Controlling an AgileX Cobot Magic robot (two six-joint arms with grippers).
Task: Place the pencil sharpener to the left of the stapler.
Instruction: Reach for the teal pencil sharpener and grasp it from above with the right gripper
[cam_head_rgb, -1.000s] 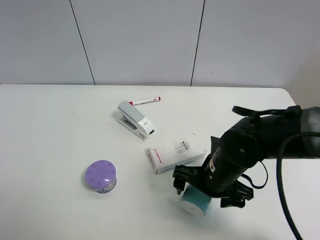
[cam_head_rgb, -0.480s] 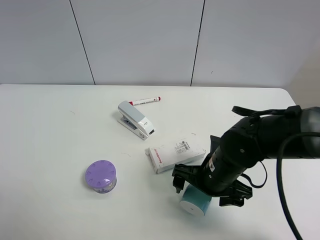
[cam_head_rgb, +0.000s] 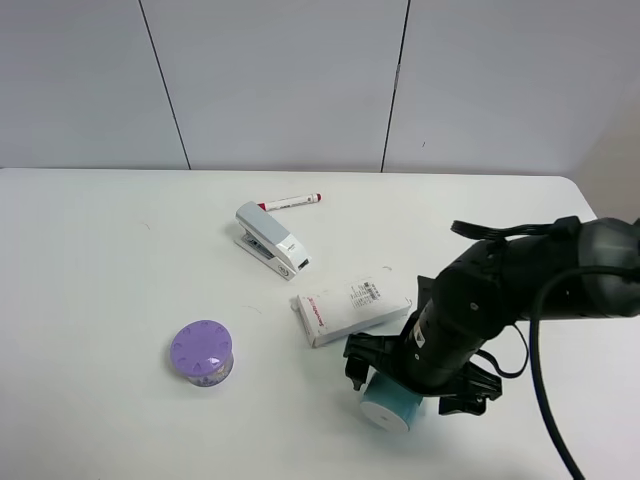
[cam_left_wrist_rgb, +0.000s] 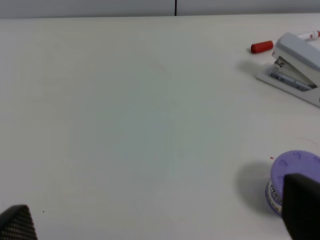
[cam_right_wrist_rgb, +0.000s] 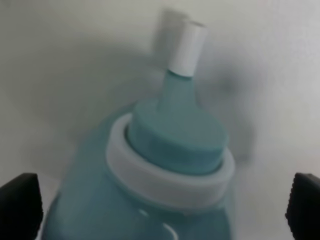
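The teal pencil sharpener (cam_head_rgb: 386, 404) lies on its side near the table's front edge, right of centre, its white round end facing the camera. My right gripper (cam_head_rgb: 409, 384) is down over it, open, one finger on each side; the right wrist view shows the teal body (cam_right_wrist_rgb: 170, 150) and its small white cap between the dark fingertips (cam_right_wrist_rgb: 19, 202), with a gap on one side. The white and grey stapler (cam_head_rgb: 271, 240) sits at the back centre, well apart. My left gripper (cam_left_wrist_rgb: 157, 220) is open over bare table, the stapler (cam_left_wrist_rgb: 295, 67) far ahead of it.
A white box with red print (cam_head_rgb: 351, 310) lies just behind the sharpener, close to my right arm. A purple round lidded container (cam_head_rgb: 202, 353) stands front left. A red-capped marker (cam_head_rgb: 290, 202) lies behind the stapler. The white table (cam_head_rgb: 90, 260) stretches bare to the stapler's left.
My right arm has shifted slightly left and settled lower over the sharpener. The sharpener and the other objects have stayed in place.
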